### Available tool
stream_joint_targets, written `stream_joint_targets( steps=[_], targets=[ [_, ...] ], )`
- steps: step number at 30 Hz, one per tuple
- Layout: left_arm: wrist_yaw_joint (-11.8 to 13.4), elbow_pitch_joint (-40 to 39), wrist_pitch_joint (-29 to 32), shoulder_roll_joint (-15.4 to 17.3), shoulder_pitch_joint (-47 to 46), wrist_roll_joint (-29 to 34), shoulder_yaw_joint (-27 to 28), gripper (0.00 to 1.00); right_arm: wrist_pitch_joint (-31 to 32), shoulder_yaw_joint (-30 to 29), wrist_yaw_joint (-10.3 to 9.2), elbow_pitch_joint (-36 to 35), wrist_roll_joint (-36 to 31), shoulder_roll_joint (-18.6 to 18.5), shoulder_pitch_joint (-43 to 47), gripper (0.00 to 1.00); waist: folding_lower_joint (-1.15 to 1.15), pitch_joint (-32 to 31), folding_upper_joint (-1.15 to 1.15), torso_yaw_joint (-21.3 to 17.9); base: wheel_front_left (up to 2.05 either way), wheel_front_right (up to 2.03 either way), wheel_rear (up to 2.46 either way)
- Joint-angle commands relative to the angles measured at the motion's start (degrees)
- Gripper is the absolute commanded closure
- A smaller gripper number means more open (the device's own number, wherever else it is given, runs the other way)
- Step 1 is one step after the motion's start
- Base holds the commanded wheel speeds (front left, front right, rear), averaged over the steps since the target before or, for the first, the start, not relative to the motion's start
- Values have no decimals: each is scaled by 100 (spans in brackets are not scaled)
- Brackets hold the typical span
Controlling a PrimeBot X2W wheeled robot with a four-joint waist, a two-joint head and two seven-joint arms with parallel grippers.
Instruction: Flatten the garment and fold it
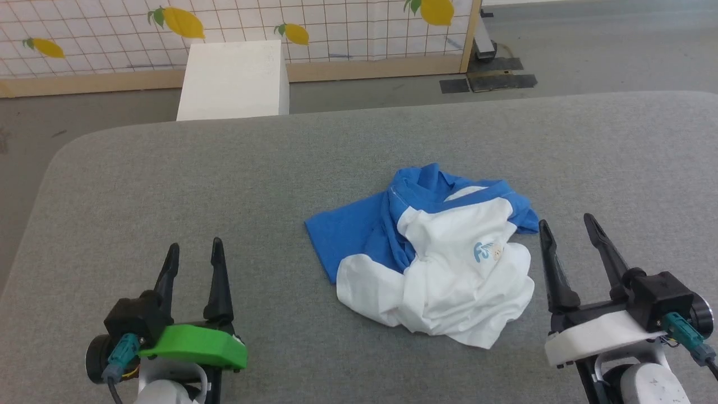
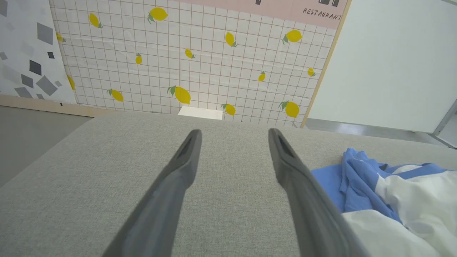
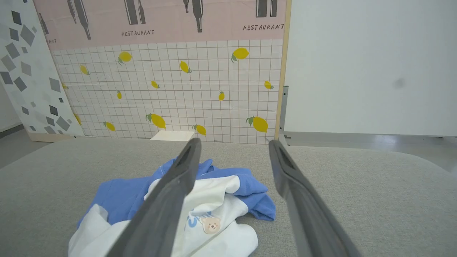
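Shirt (image 1: 449, 269) lies crumpled between my left and right jaws, both sets apart, empty; flattening and folding all remain.

A grey fabric-covered table (image 1: 168, 185) with rounded corners spans the foreground. Beyond its far edge a white box (image 1: 233, 78) stands on the grey floor (image 1: 589, 50). Behind the box rises a lemon-print panel (image 1: 336, 28), white with a thin grid, set in a wooden frame (image 1: 364, 68). Its upper part is a pink band (image 3: 160, 21) lettered RESTAURANT under dark bottle shapes. To its left stands a diamond-pattern panel (image 3: 25, 71), to its right a plain white wall (image 3: 367, 64). Dark mats (image 1: 488, 82) lie by the frame's post. The light is soft and even.
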Motion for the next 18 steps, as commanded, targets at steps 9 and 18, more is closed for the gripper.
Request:
stream_joint_targets(
  steps=[9, 18],
  targets=[
    [-228, 840, 98, -177, -673, 87, -526, 0, -24, 92, 25, 0, 26, -4, -12, 0, 0, 146, 0, -167, 0, 0, 0],
    [-238, 2471, 1592, -213, -2303, -579, -1721, 0, -120, 258, 25, 139, 106, -4, -174, 0, 0, 400, 0, -455, 0, 0, 0]
  ],
)
